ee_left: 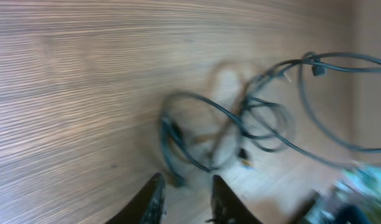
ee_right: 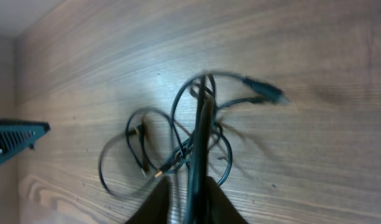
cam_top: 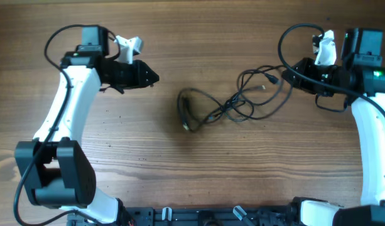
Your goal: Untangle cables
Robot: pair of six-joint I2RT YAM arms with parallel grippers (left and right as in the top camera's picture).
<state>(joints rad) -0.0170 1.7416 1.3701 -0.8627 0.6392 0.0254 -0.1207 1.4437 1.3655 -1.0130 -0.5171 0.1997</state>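
Observation:
The cables (cam_top: 233, 103) lie as thin black loose loops in a tangle at the middle of the wooden table, with a loop at the left (cam_top: 186, 110). My left gripper (cam_top: 153, 78) is open and empty, left of the tangle and apart from it; its wrist view shows the fingers (ee_left: 185, 182) apart above bare wood, with the cables (ee_left: 240, 121) ahead. My right gripper (cam_top: 286, 75) is at the tangle's right end. In its wrist view the fingers (ee_right: 189, 182) are slightly apart, with one cable strand (ee_right: 199, 124) passing between them to the tangle.
The wooden table (cam_top: 142, 138) extends on all sides of the tangle. The left arm's base (cam_top: 139, 215) stands at the front left and the right arm (cam_top: 374, 132) at the right edge. The left gripper's tip (ee_right: 16, 140) shows in the right wrist view.

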